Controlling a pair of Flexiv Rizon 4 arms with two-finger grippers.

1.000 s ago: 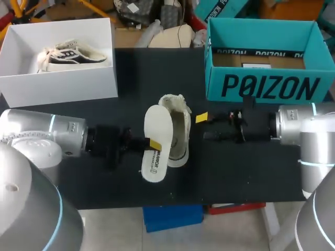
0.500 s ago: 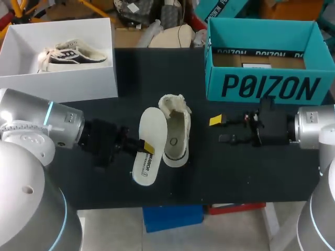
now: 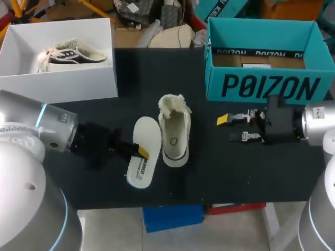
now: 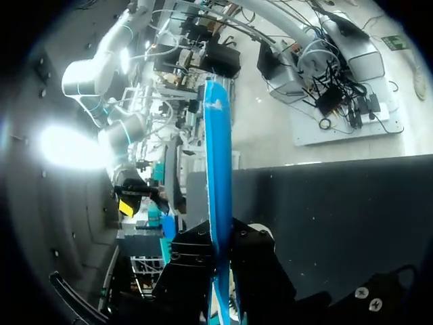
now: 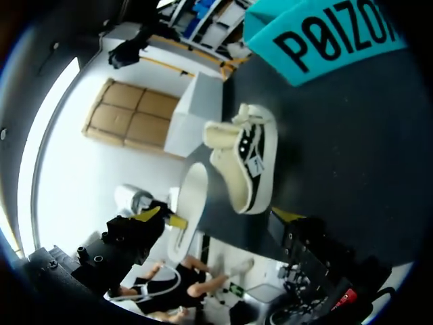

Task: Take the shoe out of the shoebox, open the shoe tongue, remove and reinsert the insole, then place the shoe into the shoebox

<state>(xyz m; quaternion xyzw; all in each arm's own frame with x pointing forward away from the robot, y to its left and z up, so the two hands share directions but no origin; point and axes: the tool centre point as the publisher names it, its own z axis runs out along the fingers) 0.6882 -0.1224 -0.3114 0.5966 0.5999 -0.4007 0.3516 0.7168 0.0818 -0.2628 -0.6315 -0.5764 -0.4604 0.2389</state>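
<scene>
Pinched shut on the white insole [image 3: 146, 134], the left gripper [image 3: 137, 151], gripping one long edge about midway along. In the left wrist view, seen edge-on between the fingers, with the blue underside showing. Held just beside the cream sneaker [image 3: 174, 130], on its left and not inside it. Lifted off the black table [image 3: 235, 172].

On the other side, the right gripper [image 3: 230, 128], spread and empty, apart from the sneaker and in front of the teal shoebox [image 3: 267, 86].

Sneaker upright on its sole mid-table, opening upward, tongue apparently folded back, footbed bare. No shoe in the teal shoebox. Farther off at the back left, a white shoebox [image 3: 63, 83] with a second sneaker [image 3: 73, 54] lying in it.

Judging by the layout, done so far: taken out of the box, tongue opened, insole pulled out. Left to do: slide the insole back in, then set the sneaker into the shoebox.
</scene>
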